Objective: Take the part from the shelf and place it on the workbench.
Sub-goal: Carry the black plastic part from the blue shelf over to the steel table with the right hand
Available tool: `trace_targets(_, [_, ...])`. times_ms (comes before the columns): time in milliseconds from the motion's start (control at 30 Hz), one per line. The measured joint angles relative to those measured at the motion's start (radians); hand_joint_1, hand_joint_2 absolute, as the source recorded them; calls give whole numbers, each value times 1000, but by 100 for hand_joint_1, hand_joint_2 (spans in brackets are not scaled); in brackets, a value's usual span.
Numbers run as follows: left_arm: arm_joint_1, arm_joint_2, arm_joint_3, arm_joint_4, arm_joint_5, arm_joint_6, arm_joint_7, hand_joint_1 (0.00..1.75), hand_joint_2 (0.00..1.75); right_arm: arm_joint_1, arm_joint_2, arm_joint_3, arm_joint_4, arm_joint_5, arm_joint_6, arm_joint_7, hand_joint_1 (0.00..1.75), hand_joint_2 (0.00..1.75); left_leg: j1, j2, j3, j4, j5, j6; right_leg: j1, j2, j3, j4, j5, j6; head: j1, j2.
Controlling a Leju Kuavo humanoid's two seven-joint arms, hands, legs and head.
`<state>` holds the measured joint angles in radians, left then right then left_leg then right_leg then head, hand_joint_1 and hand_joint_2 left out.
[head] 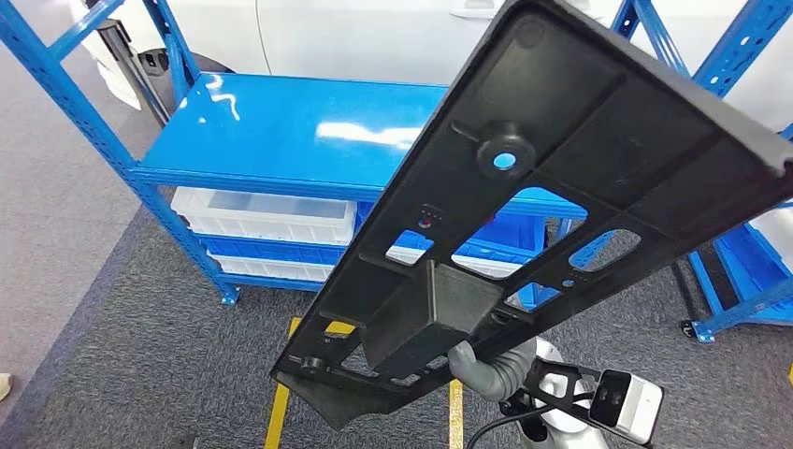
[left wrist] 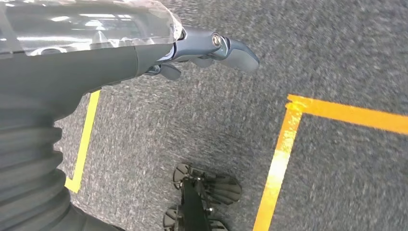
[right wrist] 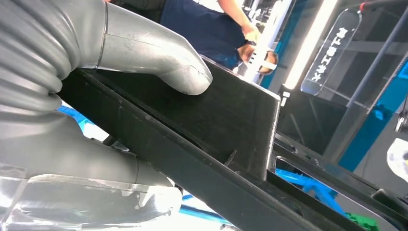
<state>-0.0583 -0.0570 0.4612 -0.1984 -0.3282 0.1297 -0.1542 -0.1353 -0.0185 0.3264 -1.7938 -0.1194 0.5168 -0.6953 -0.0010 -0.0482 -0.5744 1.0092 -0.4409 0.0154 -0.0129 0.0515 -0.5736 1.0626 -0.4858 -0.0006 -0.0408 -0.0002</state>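
A long, flat black plastic panel with ribs and cut-out openings (head: pixel 561 196) is the largest thing in the head view, slanting from the upper right corner down to the lower middle. This is the part, and it is off the shelf, raised in the air in front of the robot and tilted. A boxy black block (head: pixel 435 313) sticks out from its lower end.

Behind the panel stands a blue metal shelf rack (head: pixel 290 131) with a glossy blue top surface. Under that surface sit white plastic bins (head: pixel 266 215) and blue plastic bins (head: pixel 496 248). The floor is grey carpet (head: pixel 140 346) marked with yellow tape lines (head: pixel 278 407).

The right hand (head: pixel 482 369) grasps the panel at its lower end, beside the boxy block. In the right wrist view its thick grey thumb (right wrist: pixel 185 77) presses against the black plastic, with the panel's edge (right wrist: pixel 192 163) running between thumb and palm. A person in a dark blue top (right wrist: pixel 207 29) stands beyond it.

The left hand (left wrist: pixel 211 50) hangs above the carpet and holds nothing; its fingers are stretched out and loosely apart.
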Motion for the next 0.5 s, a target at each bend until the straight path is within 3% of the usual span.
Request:
trace_targets(67, [-1,-2,1,0,-5,2,2,0,175,-1,0,0,0,6,-12,6,175,175,4,-17,-15,7,5,-11,4,10,10,-27,1,-6,0,0])
trace_targets(100, [0,-2,1,0,-7,3,2,0,175,0,-1,0,0,9,-17,10,175,175,6,-26,-19,8,9,-18,5,-1,9,-30,5,-10,0,0])
trace_targets(167, [3,-3,1,0,-10,3,2,0,175,0,-1,1,0,9,-26,15,175,175,5,-17,-27,19,2,-29,1,-22,12,-41,12,-20,0,0])
trace_targets(233, [2,-4,1,0,-12,4,2,0,175,2,-2,1,1,8,-30,16,175,175,6,16,-63,97,-44,-41,-3,-47,15,-48,17,-27,0,0])
trace_targets(300, [0,-4,1,0,-12,4,2,0,175,6,-5,1,3,10,-32,18,175,175,11,36,-123,227,-102,-52,-2,-71,13,-48,17,-28,0,0])
trace_targets(333, [1,-4,1,0,-14,3,2,0,175,7,-7,2,6,12,-33,18,175,175,14,39,-142,269,-112,-56,-2,-83,13,-48,17,-28,0,0])
trace_targets(367, [3,-4,1,0,-16,2,2,0,175,7,-9,2,9,13,-33,19,175,175,17,42,-144,275,-103,-58,-2,-95,13,-47,17,-28,0,0])
trace_targets(433, [4,-4,1,0,-19,0,1,0,175,5,-14,4,13,14,-32,16,175,175,20,60,-88,168,-40,-58,-2,-117,16,-47,15,-25,0,0])
trace_targets(500, [1,-3,1,0,-20,-6,-2,0,175,3,-19,4,14,13,-31,10,175,175,12,96,-23,38,5,-46,1,-136,19,-48,13,-17,0,0])
